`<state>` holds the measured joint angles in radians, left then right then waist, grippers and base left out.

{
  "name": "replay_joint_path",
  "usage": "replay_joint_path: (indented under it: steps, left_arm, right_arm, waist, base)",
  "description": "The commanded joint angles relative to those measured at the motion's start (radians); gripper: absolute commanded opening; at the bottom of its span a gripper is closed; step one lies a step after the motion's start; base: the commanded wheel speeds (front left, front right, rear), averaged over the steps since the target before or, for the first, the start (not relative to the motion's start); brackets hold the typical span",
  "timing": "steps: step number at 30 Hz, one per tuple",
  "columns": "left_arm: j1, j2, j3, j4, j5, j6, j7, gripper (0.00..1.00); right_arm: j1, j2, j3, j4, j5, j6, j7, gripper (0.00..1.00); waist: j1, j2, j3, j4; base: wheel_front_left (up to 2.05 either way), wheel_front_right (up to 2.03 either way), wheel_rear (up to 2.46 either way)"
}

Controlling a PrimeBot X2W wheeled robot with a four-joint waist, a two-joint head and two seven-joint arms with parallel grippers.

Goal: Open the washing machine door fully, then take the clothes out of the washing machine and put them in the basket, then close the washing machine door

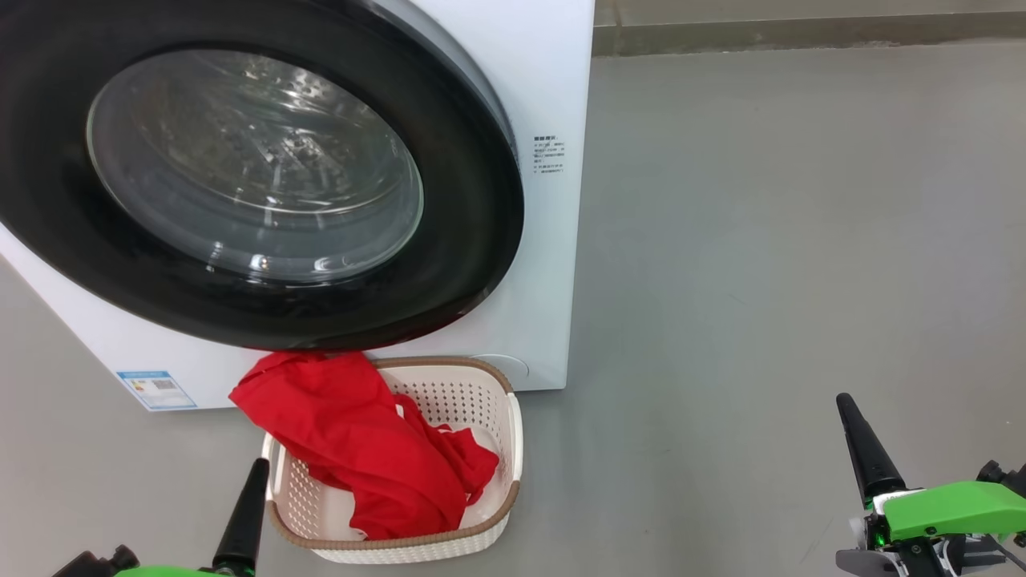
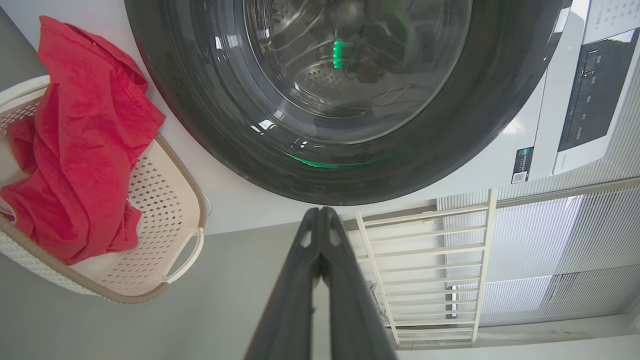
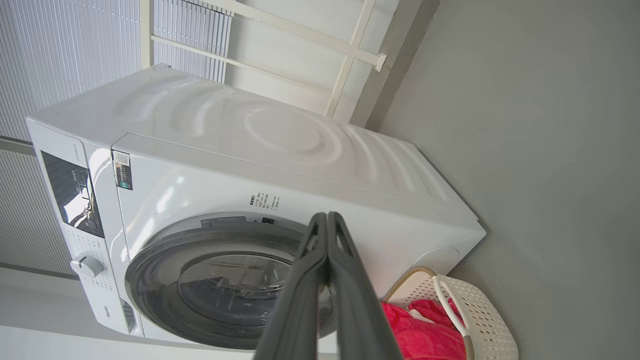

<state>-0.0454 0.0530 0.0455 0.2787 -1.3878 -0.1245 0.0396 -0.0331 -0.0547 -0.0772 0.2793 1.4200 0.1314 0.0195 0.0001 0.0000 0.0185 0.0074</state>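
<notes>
Shows the washing machine door point(image 1: 256, 168) shut flush against the front of the washing machine point(image 1: 553, 80), with a glossy black rim around the clear bowl window. Finds the clothes point(image 1: 361, 441) heaped bright red in the basket point(image 1: 513, 449), with one fold spilling over the far left rim toward the machine. Places the basket on the grey floor point(image 1: 761, 240), just before the machine's front, near its lower right corner. Catches the left jaws pressed together and gripping nothing, low beside the basket's near left corner. Catches the right jaws likewise closed and empty, above the floor to the right, well apart from the basket. Takes in, from the left wrist view, the dark control panel point(image 2: 595, 95) on the machine's front and a white railing point(image 2: 425, 260) beyond.
</notes>
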Motion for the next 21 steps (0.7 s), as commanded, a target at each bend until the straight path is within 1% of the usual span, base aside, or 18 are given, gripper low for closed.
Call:
replay_joint_path:
  steps: [1, 21]
  left_arm:
    - [-0.044, 0.011, 0.036, -0.029, -0.032, -0.005, 0.010, 0.00]
    - [-0.062, 0.005, 0.057, -0.034, -0.230, -0.006, 0.065, 0.00]
  right_arm:
    - [-0.046, -0.016, 0.013, -0.030, 0.033, -0.001, 0.011, 0.00]
    - [-0.072, -0.019, -0.004, -0.036, 0.216, -0.001, 0.067, 0.00]
  waist:
    - [-0.0001, 0.0000, -0.001, -0.001]
    - [-0.0001, 0.0000, -0.015, -0.007]
  base:
    - [0.00, 0.00, 0.00]
    - [0.00, 0.00, 0.00]
